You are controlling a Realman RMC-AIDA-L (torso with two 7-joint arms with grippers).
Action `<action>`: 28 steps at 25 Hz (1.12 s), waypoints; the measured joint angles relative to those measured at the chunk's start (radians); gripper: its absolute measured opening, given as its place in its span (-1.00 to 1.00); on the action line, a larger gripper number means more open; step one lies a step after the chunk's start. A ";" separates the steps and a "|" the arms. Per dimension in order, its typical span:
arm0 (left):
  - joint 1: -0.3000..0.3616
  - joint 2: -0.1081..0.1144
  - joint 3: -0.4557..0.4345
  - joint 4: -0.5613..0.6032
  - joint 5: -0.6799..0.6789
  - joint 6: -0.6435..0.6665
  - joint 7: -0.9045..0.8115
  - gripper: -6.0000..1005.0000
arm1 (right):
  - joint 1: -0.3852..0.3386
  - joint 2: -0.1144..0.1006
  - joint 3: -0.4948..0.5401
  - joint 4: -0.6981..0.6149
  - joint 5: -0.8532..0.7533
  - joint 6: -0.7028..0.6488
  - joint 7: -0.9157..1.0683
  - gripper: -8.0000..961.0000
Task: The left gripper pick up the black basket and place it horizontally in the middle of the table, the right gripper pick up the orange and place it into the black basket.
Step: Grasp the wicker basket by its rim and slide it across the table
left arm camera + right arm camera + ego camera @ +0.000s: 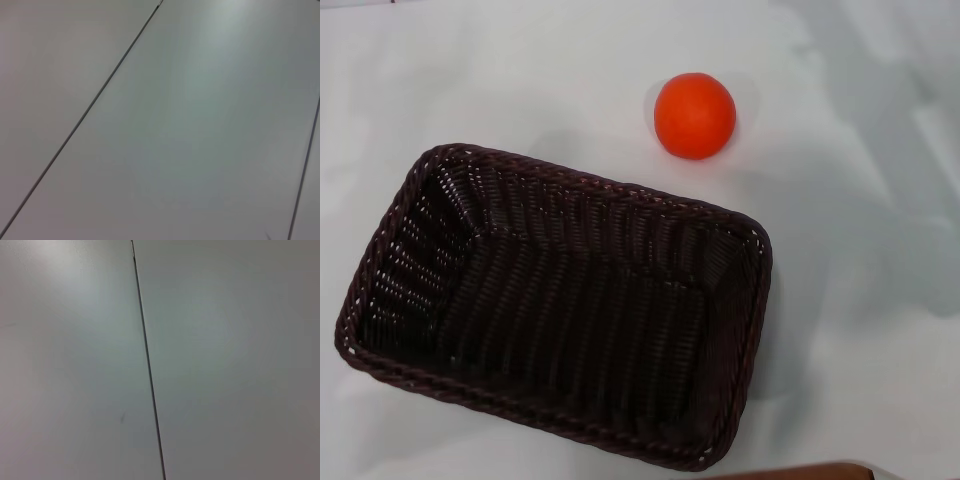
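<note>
You see the black basket (555, 305) resting on the white worktop (860, 330) in the head view, filling the lower left and centre of that picture. It sits upright on its base, mouth open to the camera, and holds nothing inside. Its long sides run slightly askew: the left end lies a little farther from the robot than a square setting would give, so the braided rim slopes down toward the right. The woven walls slope inward to a flat bottom.

The orange (695, 115) lies on the worktop beyond the basket's far rim, toward its right half. It stands apart from the basket, near it but not touching, with a strip of bare white surface between the two. A pale shadow falls just beside the fruit.

At the near edge of the head view, right of centre, a thin sliver of brown (800, 471) shows; you cannot tell what it belongs to.

Neither arm appears in the head view. You cannot see the left tool or the right tool in any picture, so you cannot tell how either arm is posed or whether either tool is wide, narrow or holding anything.

The left wrist view shows only plain pale panels (200, 125) crossed by two thin dark seams (82, 117). The right wrist view shows the same kind of pale surface (235, 365) with a single dark seam (147, 360) running across it. Neither wrist view shows the basket or the orange.
</note>
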 joint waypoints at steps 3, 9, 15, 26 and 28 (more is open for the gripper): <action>-0.006 0.000 0.000 0.006 -0.002 -0.007 0.004 0.69 | 0.001 0.000 0.000 0.000 0.000 0.000 0.000 0.91; -0.012 0.000 -0.001 0.020 -0.007 -0.049 0.059 0.69 | 0.005 0.002 0.000 -0.003 -0.008 0.001 0.000 0.91; -0.015 0.002 0.005 0.035 -0.002 -0.084 0.055 0.68 | 0.006 0.003 -0.003 -0.004 -0.009 -0.001 0.027 0.91; 0.066 0.079 0.317 -0.324 0.145 -0.020 -0.327 0.68 | 0.005 0.002 -0.003 -0.005 -0.009 -0.033 0.105 0.91; 0.053 0.151 0.362 -0.355 0.216 -0.007 -0.526 0.68 | 0.004 0.002 -0.003 -0.006 -0.009 -0.034 0.109 0.91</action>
